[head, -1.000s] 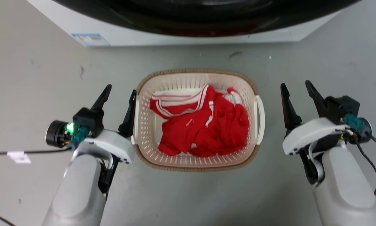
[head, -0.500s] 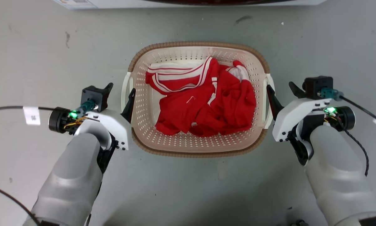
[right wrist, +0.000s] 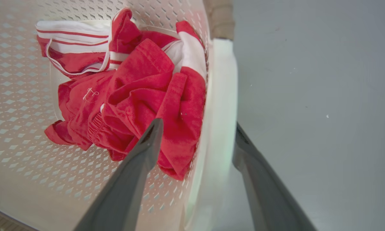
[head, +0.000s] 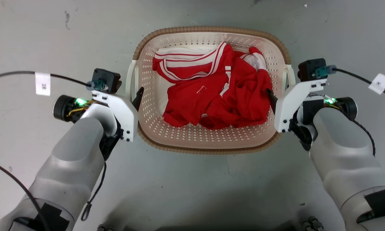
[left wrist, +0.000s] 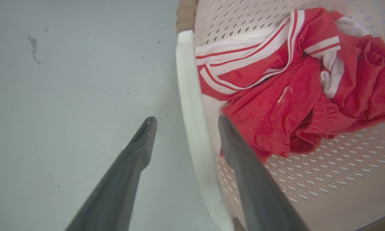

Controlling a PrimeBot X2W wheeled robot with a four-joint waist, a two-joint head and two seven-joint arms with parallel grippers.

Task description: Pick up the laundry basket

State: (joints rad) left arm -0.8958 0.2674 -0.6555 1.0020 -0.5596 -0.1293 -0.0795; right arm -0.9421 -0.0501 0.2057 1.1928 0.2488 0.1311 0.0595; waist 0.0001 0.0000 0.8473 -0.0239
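Observation:
The laundry basket (head: 208, 149), cream with a brown woven rim, stands on the grey floor with red and white clothes (head: 218, 96) in it. My left gripper (head: 133, 93) is open and straddles the basket's white left handle (left wrist: 187, 80), one finger outside over the floor and one inside the basket. My right gripper (head: 280, 91) is open astride the white right handle (right wrist: 223, 96). Its inner finger hangs over the red cloth and its outer finger lies close along the handle's outer side. In the head view the wrist housings hide the outer fingers.
Grey floor (head: 192, 192) surrounds the basket on all sides. A black cable with a white tag (head: 42, 84) runs off to the left, and another tagged cable (head: 379, 83) runs to the right. Both pale forearms flank the basket.
The head camera has moved back and down, so the washing machine left the picture. Both grippers closed in on the basket's sides and now straddle the handles.

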